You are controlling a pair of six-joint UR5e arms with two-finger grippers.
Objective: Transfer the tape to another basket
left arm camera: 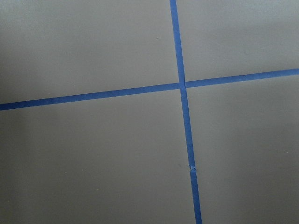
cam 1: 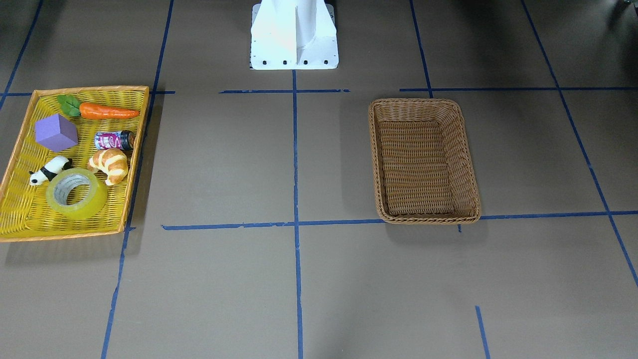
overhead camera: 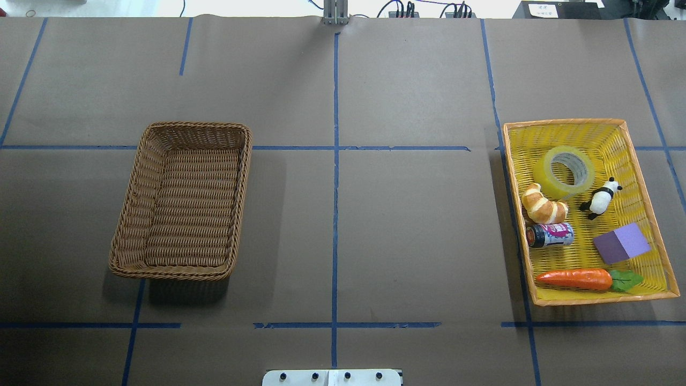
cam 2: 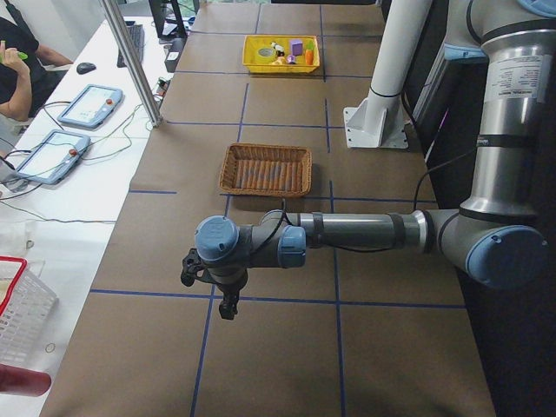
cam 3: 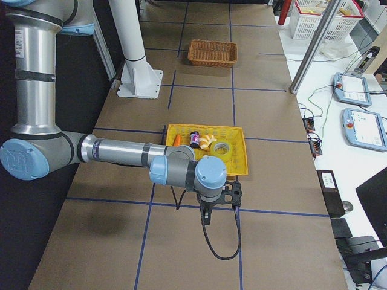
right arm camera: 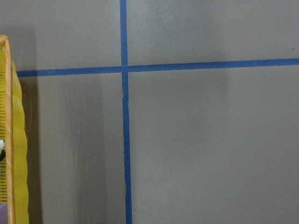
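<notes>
The tape lies flat, hole up, in the yellow tray on the bench's right, nearest the right gripper, which is open.

The left gripper and the right gripper are open. The right wrist view's edge cuts off the tray.
</notes>
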